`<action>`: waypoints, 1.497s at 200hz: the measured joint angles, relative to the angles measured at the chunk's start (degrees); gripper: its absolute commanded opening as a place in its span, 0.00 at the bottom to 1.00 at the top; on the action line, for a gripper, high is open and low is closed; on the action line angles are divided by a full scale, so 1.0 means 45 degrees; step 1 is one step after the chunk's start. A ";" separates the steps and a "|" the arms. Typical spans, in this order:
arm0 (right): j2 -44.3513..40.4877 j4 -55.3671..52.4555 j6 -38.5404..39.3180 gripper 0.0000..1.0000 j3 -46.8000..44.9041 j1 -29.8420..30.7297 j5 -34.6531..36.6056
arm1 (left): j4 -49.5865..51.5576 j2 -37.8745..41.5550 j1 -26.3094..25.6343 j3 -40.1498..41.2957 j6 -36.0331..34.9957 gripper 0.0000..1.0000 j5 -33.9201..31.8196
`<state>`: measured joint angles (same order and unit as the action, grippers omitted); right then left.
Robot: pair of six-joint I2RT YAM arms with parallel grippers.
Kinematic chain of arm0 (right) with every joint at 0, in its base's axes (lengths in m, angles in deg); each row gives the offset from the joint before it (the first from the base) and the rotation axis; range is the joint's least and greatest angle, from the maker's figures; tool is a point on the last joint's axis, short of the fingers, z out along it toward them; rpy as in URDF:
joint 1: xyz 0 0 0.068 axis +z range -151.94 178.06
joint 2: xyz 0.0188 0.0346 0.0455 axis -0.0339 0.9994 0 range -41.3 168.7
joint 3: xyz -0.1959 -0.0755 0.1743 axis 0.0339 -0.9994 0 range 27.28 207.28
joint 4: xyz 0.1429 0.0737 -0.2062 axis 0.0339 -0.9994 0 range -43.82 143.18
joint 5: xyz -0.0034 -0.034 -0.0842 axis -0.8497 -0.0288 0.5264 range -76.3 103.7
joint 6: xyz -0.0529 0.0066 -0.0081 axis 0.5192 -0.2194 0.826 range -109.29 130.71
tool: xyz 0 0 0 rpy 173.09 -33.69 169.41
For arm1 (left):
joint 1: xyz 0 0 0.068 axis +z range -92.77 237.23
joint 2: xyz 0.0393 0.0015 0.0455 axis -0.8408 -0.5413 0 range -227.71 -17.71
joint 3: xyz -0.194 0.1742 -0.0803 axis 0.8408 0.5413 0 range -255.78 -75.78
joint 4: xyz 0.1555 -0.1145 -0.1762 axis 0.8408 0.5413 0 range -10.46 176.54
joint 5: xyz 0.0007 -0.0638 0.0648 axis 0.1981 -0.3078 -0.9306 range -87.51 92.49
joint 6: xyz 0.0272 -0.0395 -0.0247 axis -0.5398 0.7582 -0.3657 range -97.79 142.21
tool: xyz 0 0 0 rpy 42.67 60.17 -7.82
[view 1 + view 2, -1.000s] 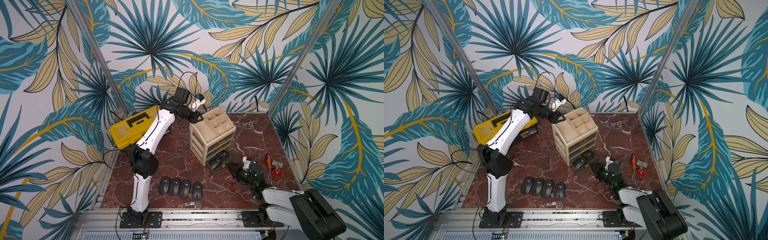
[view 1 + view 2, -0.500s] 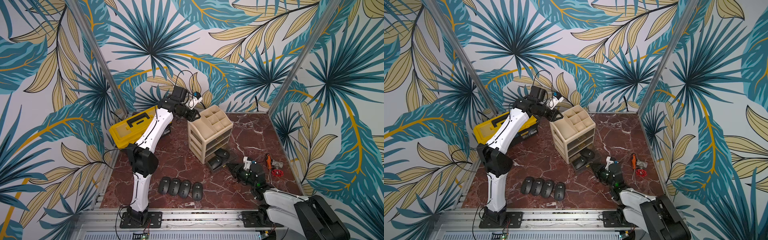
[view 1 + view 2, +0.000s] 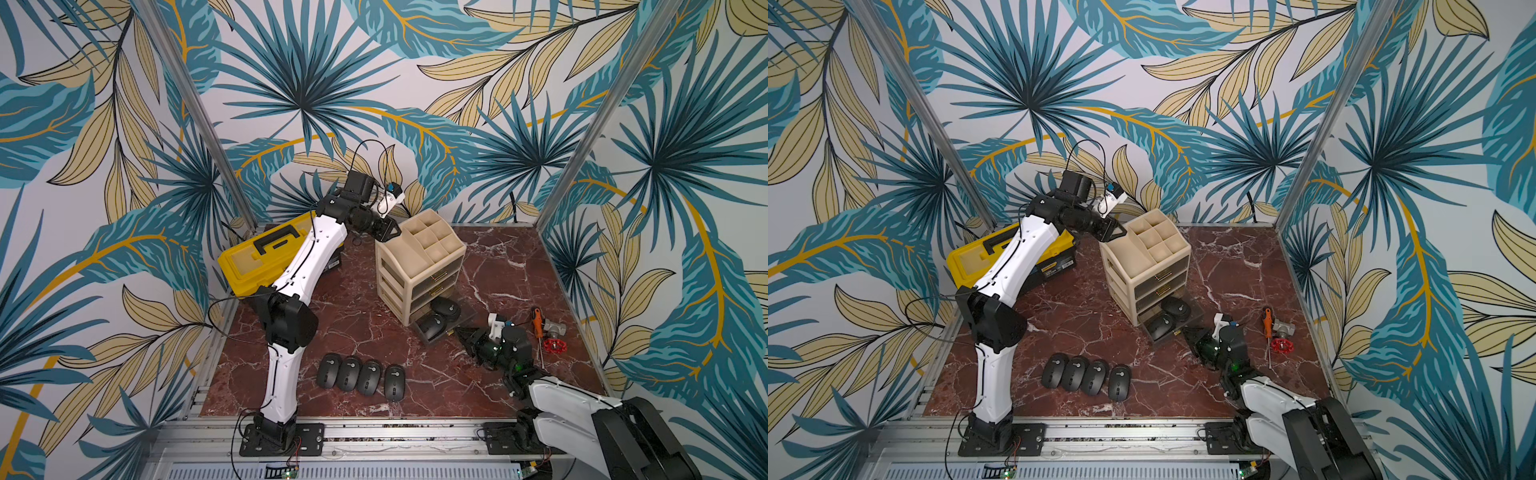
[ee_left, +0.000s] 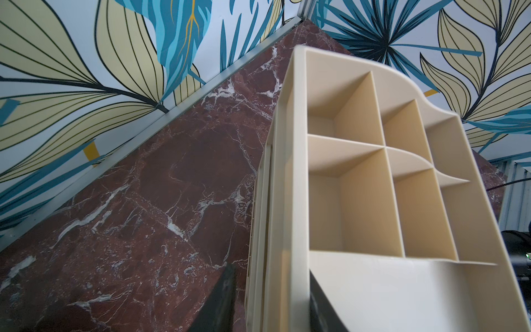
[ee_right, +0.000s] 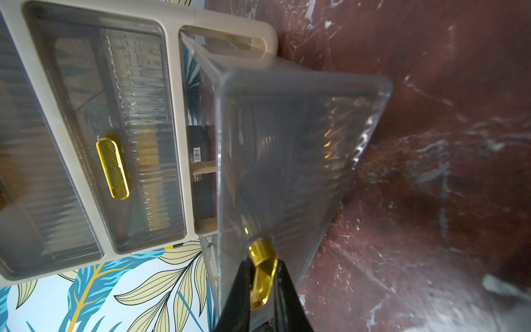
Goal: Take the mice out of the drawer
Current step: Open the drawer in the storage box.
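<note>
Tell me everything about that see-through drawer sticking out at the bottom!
The drawer is made of smoky, see-through plastic. It has a ribbed front and a shiny gold handle. It is the lowest of three drawers and sticks out, open, from the bottom of the beige cabinet. Two black mice lie inside it, side by side. The right hand is shut on the gold handle at the front.
</note>
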<state>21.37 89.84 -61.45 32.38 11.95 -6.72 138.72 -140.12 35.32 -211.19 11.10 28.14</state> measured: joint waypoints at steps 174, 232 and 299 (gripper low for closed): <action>0.0685 -0.0981 0.1083 0.17 0.0709 -0.1452 -0.1661 | -0.0068 0.0000 -0.0005 0.0005 -0.0233 0.42 -0.0131; 0.0792 -0.1894 0.1705 0.37 0.0894 -0.1792 -0.1681 | -0.0180 0.0000 -0.0010 0.0005 -0.0262 0.60 -0.0573; -0.0087 -0.4017 0.2540 0.72 0.1132 -0.2006 -0.1758 | -0.0243 0.0010 0.0068 0.0005 0.0034 0.92 -0.1112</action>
<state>20.98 71.77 -50.02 37.48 2.92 -14.63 137.63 -140.07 35.62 -211.17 11.25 23.14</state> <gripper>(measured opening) 0.674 0.876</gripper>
